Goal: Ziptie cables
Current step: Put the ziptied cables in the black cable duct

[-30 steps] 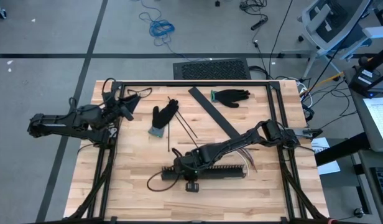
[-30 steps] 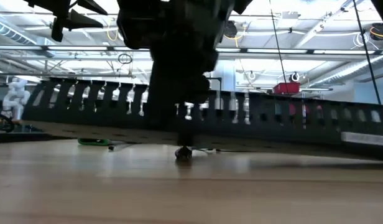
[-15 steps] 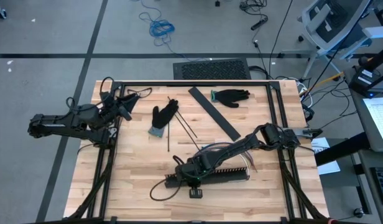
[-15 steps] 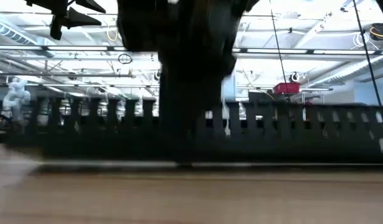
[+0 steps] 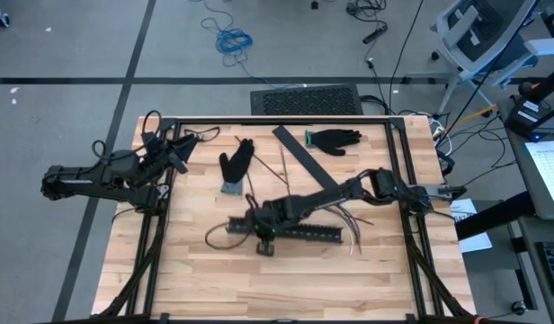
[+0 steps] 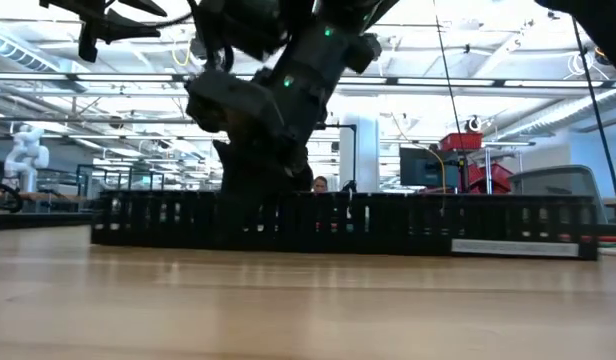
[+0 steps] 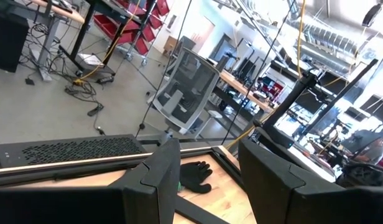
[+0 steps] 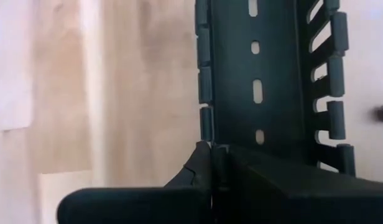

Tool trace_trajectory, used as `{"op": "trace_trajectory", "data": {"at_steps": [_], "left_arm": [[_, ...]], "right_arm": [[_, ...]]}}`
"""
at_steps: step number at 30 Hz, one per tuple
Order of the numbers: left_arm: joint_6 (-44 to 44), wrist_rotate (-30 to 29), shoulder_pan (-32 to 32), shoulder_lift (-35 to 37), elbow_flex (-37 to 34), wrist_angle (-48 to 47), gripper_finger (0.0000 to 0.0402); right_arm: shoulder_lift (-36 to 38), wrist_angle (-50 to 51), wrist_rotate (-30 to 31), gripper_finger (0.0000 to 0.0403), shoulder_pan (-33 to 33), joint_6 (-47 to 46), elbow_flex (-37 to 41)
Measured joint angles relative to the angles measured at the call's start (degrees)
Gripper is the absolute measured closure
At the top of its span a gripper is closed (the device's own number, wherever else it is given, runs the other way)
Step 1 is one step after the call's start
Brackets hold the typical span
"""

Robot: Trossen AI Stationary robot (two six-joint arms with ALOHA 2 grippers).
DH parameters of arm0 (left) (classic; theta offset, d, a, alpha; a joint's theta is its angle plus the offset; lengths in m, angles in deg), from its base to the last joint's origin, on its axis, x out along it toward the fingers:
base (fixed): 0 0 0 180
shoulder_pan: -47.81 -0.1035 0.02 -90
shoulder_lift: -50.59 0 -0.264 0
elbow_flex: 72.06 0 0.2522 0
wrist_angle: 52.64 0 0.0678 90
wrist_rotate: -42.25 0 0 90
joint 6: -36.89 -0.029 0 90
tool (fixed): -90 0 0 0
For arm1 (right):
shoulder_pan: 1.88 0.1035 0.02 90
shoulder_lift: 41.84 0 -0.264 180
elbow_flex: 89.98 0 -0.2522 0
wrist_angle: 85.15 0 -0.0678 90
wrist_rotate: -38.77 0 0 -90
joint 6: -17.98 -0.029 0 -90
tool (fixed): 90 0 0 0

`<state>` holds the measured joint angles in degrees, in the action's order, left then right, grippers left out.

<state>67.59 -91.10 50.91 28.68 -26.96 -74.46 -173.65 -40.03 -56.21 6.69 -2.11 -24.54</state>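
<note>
**Right arm on the slotted strip, left arm parked**

Workshop floor, grey tiles, office chair [image 5: 479, 36] at the far right corner, bright blue coiled cord [image 5: 232, 40] on the floor beyond the table. Butcher-block table [image 5: 196, 279] with a black frame round it.

Right gripper [image 5: 262, 230] was reaching across to mid-table, down at the left end of the black slotted strip [image 5: 304, 233]. Its fingers were pressed together; the right wrist view showed them meeting at the strip's edge wall, but I couldn't tell if they pinched it. In the low view the strip [image 6: 388, 222] lay flat on the wood with the arm over its left part.

Cables [image 5: 347, 222]: thin multicoloured wires, lying on the table at the strip's right end, under the right forearm, loose ends trailing off toward the near edge.

Left gripper [image 5: 175, 153] hung over the table's far-left corner, fingers apart with nothing between them.

Also on the table: black glove [image 5: 235, 166] left of centre, second black glove [image 5: 335, 139] near the far edge, flat black bar [image 5: 304, 164] lying diagonally between them, thin black sticks [image 5: 259, 183] beside the first glove.
</note>
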Motion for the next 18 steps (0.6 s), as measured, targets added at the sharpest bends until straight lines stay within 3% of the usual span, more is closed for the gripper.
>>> {"op": "trace_trajectory", "data": {"at_steps": [4, 10, 18], "left_arm": [[0.00, 0.02, 0.00, 0.00, 0.00, 0.00, 0.0244], [-0.06, 0.00, 0.00, 0.00, 0.00, -0.05, 0.0244], [-2.12, -0.20, 0.00, 0.00, 0.00, 0.02, 0.0244]], "right_arm": [[0.00, 0.79, -1.77, 0.0403, -1.29, 2.30, 0.00], [0.00, 0.17, -3.93, 0.0403, 1.95, 2.92, 0.04], [-0.04, -1.79, -2.59, 0.0403, 3.61, -1.21, 0.09]]}}
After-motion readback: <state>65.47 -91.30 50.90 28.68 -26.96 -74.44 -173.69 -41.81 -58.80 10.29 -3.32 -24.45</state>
